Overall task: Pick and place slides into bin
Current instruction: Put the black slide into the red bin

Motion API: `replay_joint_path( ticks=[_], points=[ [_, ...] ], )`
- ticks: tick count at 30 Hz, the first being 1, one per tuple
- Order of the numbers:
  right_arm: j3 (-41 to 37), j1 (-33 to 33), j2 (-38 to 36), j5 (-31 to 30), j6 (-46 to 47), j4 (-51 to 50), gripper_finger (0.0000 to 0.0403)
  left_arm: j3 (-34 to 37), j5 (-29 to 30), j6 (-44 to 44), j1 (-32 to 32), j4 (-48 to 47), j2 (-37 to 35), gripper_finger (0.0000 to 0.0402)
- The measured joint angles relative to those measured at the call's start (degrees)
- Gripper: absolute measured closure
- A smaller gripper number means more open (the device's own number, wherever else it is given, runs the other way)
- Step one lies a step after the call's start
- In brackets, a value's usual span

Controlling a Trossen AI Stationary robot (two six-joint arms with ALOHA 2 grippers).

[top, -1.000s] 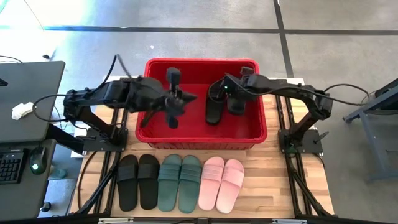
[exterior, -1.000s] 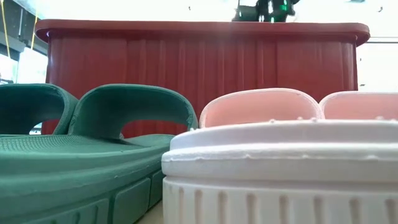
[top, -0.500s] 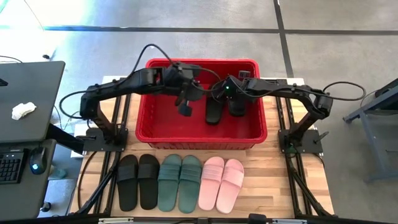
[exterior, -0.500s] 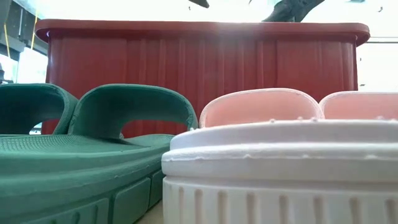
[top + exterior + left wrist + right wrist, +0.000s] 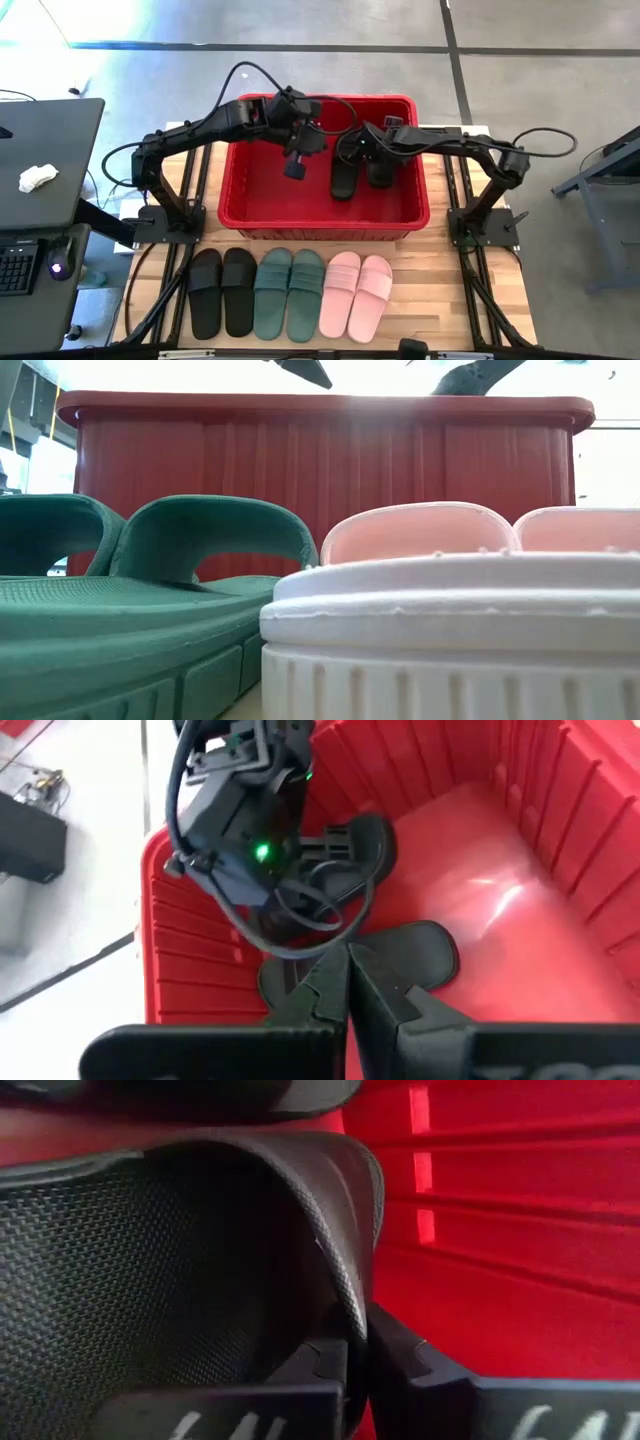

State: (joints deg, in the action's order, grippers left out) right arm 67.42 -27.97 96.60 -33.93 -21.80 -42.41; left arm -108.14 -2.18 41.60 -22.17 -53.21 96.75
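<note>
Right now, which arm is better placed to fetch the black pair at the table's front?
Left. The left pincer hangs shut and empty over the bin, on the black pair's side. The right pincer grips a black slide inside the bin.

Overhead straight down, low camera hard against the floor-row slides (image 5: 400, 620), wrist views inside the shared bin (image 5: 325, 213).

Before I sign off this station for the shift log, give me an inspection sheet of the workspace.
Surface: wooden table.
Job's things: two black slides in red bin; black pair, green pair, pink pair in front.
Clutter: nothing seen.
Grippers: left gripper shut, empty, over bin; right gripper shut on a black slide's strap.
Cables: loop above left arm.
Surroundings: desk, concrete floor.
</note>
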Motion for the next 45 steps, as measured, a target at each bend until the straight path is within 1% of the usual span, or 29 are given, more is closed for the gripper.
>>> replay_joint_path(
  ticks=[8, 10, 13, 19, 22, 26, 28, 32, 35, 39, 43, 45],
  points=[
    [0.00, -1.91, 1.61, 4.49, -0.16, 0.67, 0.0402, 0.00, -0.47, 0.12, 0.07, -0.89, 0.00, 0.0401],
    [0.00, -2.13, 1.61, 5.00, -0.27, 0.78, 0.0396, 0.00, -0.47, 0.10, 0.07, -1.63, 0.00, 0.0401],
    [0.00, -2.46, 1.61, 5.20, -0.36, 0.82, 0.0369, 0.00, -0.47, 0.12, 0.07, -1.90, 0.00, 0.0401],
    [0.00, -3.37, 1.61, 4.75, -0.83, 1.64, 0.0295, 0.00, -1.04, -0.08, 0.04, -3.25, 0.00, 0.0401],
    [0.00, -3.66, 1.61, 3.55, -2.34, 1.96, 0.0270, -0.03, -4.81, -0.31, -0.43, -5.47, 0.56, 0.0401],
    [0.00, -3.67, 1.61, 2.84, -3.74, 3.29, 0.0249, 0.01, -11.37, -1.40, -1.58, -7.30, 2.91, 0.0401],
    [0.00, -3.64, 1.61, 2.98, -3.97, 3.95, 0.0242, 0.00, -12.58, -2.00, -2.19, -7.88, 4.32, 0.0401],
    [0.00, -3.64, 1.61, 2.63, -3.98, 4.22, 0.0233, 0.00, -13.19, -2.44, -2.97, -9.66, 8.55, 0.0401],
    [0.00, -3.67, 1.61, 3.23, -4.00, 4.09, 0.0229, 0.02, -15.33, -2.69, -4.20, -11.85, 11.73, 0.0401],
    [0.00, -3.70, 1.61, 7.08, -4.00, 3.86, 0.0228, 0.02, -17.76, -2.64, -6.01, -13.00, 14.86, 0.0401],
    [0.00, -3.90, 1.61, 10.87, -3.68, 3.18, 0.0228, 0.04, -17.76, -2.68, -6.82, -12.83, 15.98, 0.0401],
    [0.00, -4.15, 1.61, 11.46, -3.74, 2.43, 0.0228, 0.04, -17.65, -2.49, -6.75, -12.69, 16.02, 0.0401]
  ],
)
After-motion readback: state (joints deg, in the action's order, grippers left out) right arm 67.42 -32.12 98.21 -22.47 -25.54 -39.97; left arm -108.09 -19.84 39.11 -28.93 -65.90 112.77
